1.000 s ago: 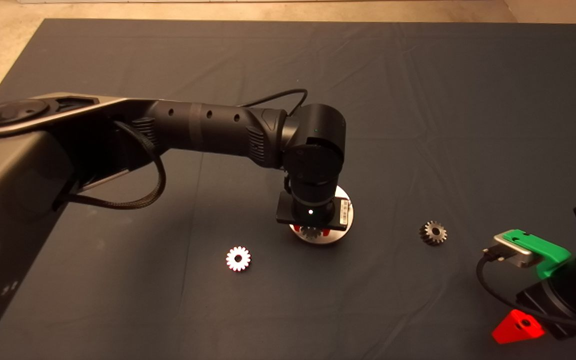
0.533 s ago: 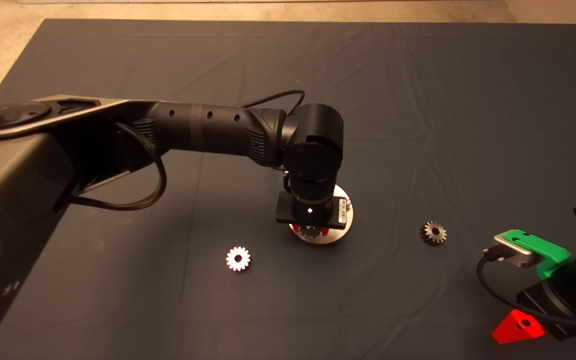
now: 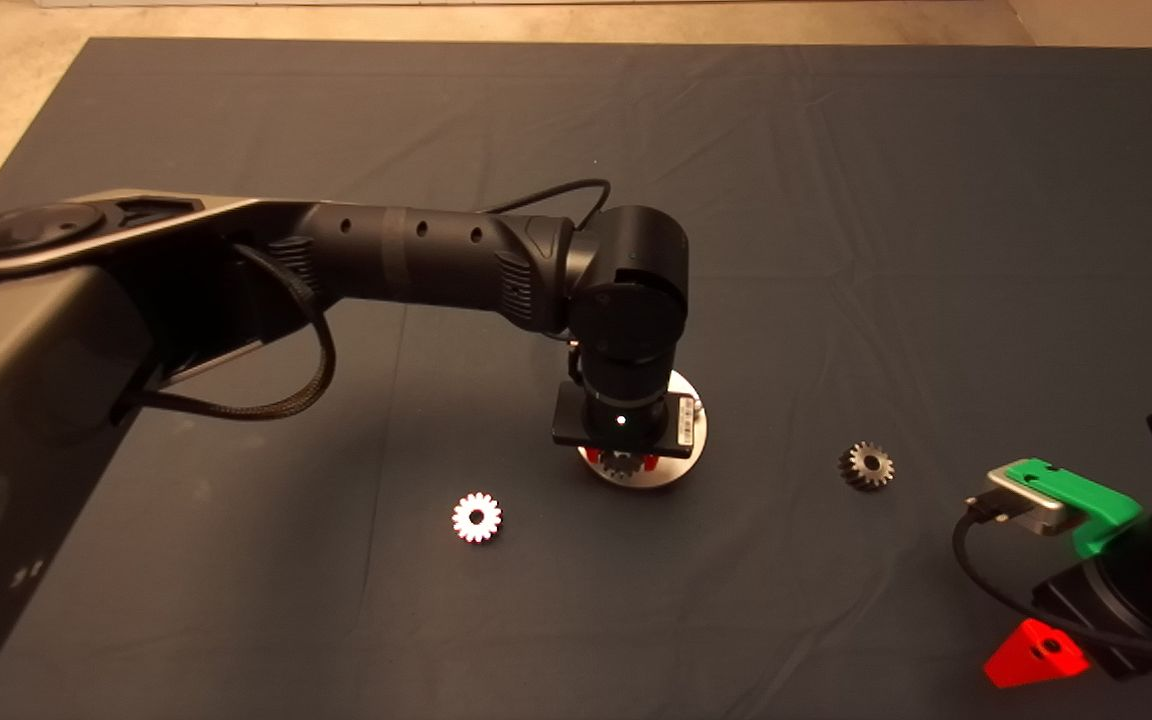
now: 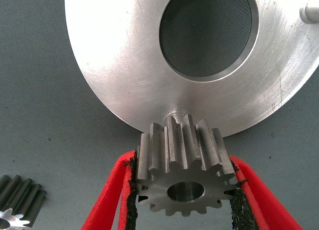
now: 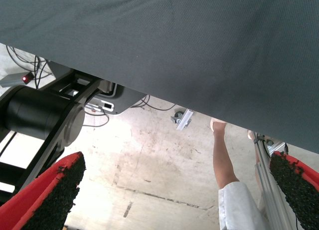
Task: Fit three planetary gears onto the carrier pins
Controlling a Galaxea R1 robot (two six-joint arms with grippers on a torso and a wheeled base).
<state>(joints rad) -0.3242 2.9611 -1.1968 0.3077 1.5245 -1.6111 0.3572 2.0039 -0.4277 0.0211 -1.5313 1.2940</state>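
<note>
From above we see the left gripper [image 3: 622, 462] over the disc [image 3: 681, 465] near the mat's [image 3: 836, 200] middle, with one loose gear [image 3: 477, 518] toward the near edge and a darker gear [image 3: 867, 466] toward the right edge; the right gripper [image 3: 1036, 650] waits at the near right corner. In the left wrist view the fingers [image 4: 114, 190] clamp a planetary gear [image 4: 185, 170] at the disc's [image 4: 124, 65] rim, a carrier pin [image 4: 310, 14] apart. The right wrist view shows its fingers [image 5: 55, 190] spread wide, a person's leg [image 5: 223, 160] beyond the mat.
</note>
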